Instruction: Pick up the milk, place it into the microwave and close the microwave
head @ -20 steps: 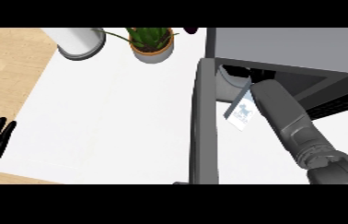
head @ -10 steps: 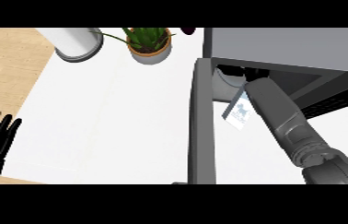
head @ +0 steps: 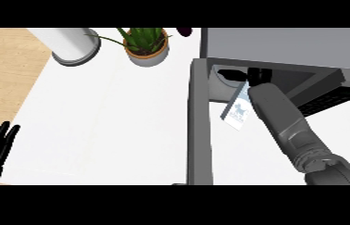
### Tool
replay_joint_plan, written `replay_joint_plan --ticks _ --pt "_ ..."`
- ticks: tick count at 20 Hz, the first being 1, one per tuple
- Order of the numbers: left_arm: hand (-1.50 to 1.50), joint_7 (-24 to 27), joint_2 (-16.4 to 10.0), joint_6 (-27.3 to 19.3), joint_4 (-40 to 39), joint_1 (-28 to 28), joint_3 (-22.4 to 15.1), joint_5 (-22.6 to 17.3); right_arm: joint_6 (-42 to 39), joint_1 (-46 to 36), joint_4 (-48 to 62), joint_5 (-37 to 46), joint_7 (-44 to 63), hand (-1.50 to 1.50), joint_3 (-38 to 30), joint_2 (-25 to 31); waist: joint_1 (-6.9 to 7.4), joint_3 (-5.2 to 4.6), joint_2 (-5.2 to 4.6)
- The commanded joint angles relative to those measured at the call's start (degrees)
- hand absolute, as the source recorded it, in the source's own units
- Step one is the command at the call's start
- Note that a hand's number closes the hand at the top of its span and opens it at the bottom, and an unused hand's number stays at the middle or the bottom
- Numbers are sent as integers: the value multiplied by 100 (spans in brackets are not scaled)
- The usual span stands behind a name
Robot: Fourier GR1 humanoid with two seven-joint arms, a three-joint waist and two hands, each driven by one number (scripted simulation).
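Note:
The milk [head: 235, 112], a white carton with a blue print, hangs tilted at the mouth of the open grey microwave [head: 273, 43], its upper end inside the cavity. My right hand [head: 255, 75] reaches into that cavity from the lower right. Its black fingers and thumb are curled at the carton's upper end, and the grey forearm hides the carton's right side. The microwave door [head: 198, 127] stands open, seen edge-on as a grey bar just left of the carton. My left hand [head: 6, 143] rests open at the left edge of the view, fingers up.
A potted green plant [head: 146, 46] and a white cylinder on a grey base [head: 70, 46] stand at the back of the white counter [head: 109, 122]. A wooden surface [head: 17, 66] runs along the counter's left side.
My right forearm has drawn back slightly, while the milk has stayed at the microwave's mouth. The left hand has stayed at the left edge.

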State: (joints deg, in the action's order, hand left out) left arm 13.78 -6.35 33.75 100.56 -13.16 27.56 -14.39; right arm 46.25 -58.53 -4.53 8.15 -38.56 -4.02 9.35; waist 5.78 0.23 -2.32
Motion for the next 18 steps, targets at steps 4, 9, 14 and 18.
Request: replay_joint_plan --ticks 4,9,14,18 --pt "-150 58 154 67 374 -400 22 -60 -754 345 -239 -259 -549 -150 -280 144 -97 2 58" --pt "-150 -97 321 -12 631 -507 -141 38 -1499 754 -424 -476 -1165 -150 -470 -112 -248 -1 112" --pt "-150 -2 470 -41 675 -557 -279 336 -1718 955 -530 -606 -1292 -150 -563 -572 -411 -14 176" --pt "-150 -49 445 207 680 -657 -468 393 -2231 1331 -750 -784 -1508 -150 -662 -696 -507 -18 215"
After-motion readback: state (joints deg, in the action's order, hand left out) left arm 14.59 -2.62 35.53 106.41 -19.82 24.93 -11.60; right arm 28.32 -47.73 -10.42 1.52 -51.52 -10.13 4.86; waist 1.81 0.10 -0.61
